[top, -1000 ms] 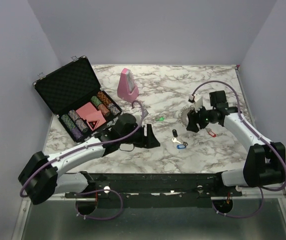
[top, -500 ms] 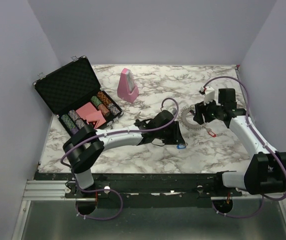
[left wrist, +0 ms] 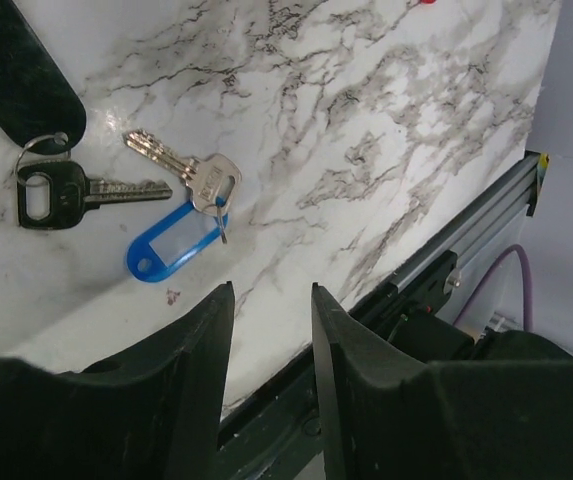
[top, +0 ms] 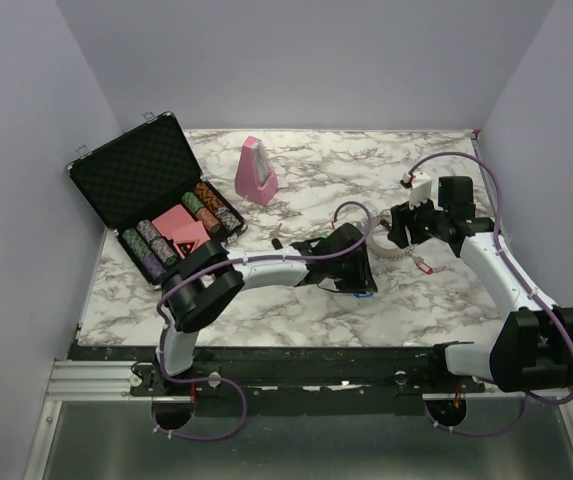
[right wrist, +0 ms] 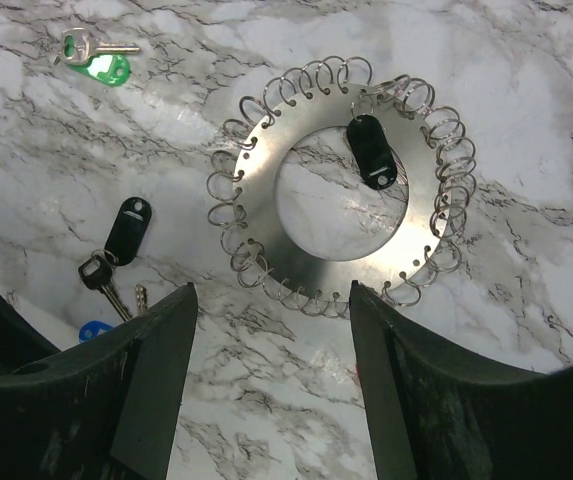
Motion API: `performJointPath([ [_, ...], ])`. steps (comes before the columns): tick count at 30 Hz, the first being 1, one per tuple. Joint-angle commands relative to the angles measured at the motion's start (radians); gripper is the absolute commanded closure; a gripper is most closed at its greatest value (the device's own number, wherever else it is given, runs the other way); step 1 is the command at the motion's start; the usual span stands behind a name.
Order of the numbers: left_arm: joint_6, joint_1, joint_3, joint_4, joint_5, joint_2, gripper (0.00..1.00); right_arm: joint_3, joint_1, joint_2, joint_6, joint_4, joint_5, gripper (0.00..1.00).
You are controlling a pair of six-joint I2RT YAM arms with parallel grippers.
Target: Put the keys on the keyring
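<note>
Lab: plain-walled marble robot table (top: 416,170)

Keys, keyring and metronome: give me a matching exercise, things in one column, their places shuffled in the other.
1 blue-tagged key
2 green-tagged key
3 keyring
4 pink metronome

A under the right gripper, a black tag lying on it
B ahead of the left gripper, beside a black-headed key
C alone, clear of the keyring
D upright near the open case

Pairs: 1-B, 2-C, 3-A, 4-D

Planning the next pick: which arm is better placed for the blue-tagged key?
Left. The left gripper is closing, with the blue-tagged key just ahead; the right gripper is open over the keyring, farther off.
</note>
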Motion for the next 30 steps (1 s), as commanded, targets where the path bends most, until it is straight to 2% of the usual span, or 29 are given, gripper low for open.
performJointPath([
  [1, 0.003, -0.007, 0.069, -0.057, -0.024, 0.056, 0.56, -0.003, -0.005, -0.021, 0.005, 0.015, 0.018, 0.29],
  [18, 0.028, -0.006, 0.151, -0.118, -0.055, 0.145, 0.62, -0.005, -0.006, -0.022, 0.002, 0.014, 0.010, 0.29],
  [20, 0.028, -0.006, 0.152, -0.117, -0.052, 0.148, 0.65, -0.006, -0.006, -0.022, 0.000, 0.014, 0.007, 0.29],
  [29, 0.029, -0.006, 0.171, -0.123, -0.044, 0.171, 0.66, -0.006, -0.009, -0.025, 0.000, 0.012, 0.007, 0.29],
  [30, 0.029, -0.006, 0.171, -0.121, -0.042, 0.171, 0.69, -0.006, -0.011, -0.025, 0.000, 0.012, 0.007, 0.29],
])
